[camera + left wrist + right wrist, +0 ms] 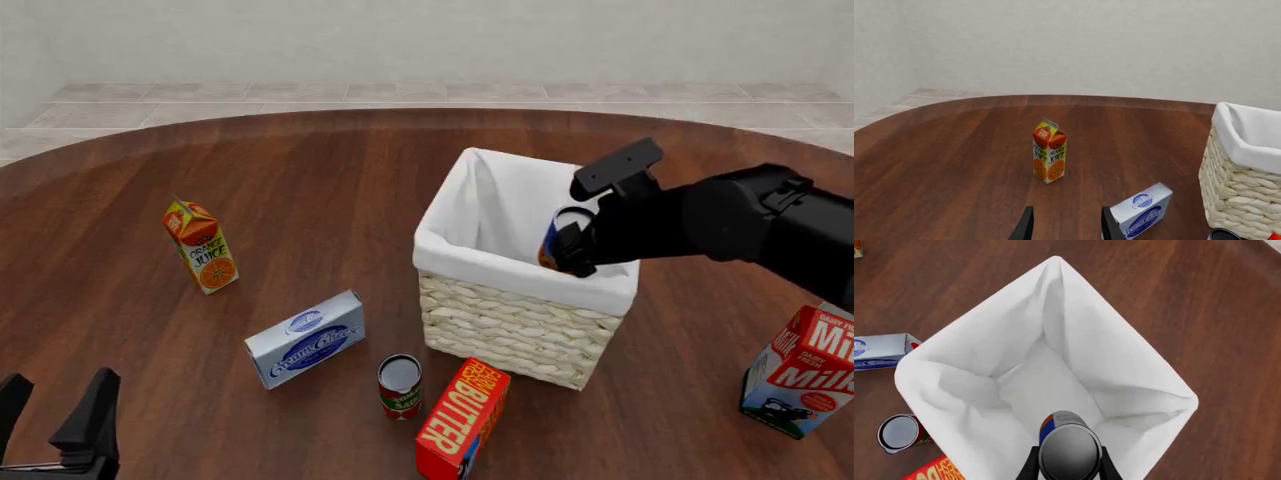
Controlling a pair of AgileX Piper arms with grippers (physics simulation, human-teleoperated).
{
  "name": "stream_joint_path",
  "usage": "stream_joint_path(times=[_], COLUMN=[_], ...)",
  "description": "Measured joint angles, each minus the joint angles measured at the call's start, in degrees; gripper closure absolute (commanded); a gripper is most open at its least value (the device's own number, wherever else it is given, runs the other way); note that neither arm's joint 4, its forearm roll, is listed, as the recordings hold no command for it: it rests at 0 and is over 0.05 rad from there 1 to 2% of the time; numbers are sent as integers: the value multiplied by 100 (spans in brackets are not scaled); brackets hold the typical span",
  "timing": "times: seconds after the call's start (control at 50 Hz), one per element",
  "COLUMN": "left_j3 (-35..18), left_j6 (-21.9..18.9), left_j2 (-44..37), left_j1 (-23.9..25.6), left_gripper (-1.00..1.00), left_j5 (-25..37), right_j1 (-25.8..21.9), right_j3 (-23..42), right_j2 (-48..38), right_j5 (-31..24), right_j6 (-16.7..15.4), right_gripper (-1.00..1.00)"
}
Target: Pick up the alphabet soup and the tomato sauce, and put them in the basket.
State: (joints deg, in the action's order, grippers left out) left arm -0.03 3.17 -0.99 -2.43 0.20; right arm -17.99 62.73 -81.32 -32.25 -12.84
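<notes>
One small blue-and-orange alphabet soup can (1069,452) is pinched by the right gripper (574,250) over the white-lined wicker basket (523,315) at frame centre, poised for dropping. The red-labelled tomato sauce can (399,387) waits lower-centre; the left gripper (1064,225) is spread, empty.

Woven wicker basket (514,335), matt cloth liner; wood-grain table (320,200).

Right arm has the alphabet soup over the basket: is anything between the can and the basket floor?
Nothing visible. The right gripper holds the alphabet soup above the basket, whose white liner looks empty below it.
</notes>
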Motion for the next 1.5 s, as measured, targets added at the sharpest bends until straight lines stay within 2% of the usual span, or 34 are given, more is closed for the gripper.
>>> stream_joint_path(times=[0.1,0.12,0.7,1.5], left_j3=[0,0,0,0], left_j6=[0,0,-3,-8], left_j2=[19,21,4,-9], left_j1=[-1,-1,-1,2], left_gripper=[-100,-100,-100,-100], left_j5=[18,21,5,-5], right_j1=[12,14,25,-141], right_j3=[-13,-14,165,848], right_j2=[0,0,35,347], right_j5=[14,15,-40,-472], right_j6=[22,25,109,146], right_gripper=[100,-100,-100,-100])
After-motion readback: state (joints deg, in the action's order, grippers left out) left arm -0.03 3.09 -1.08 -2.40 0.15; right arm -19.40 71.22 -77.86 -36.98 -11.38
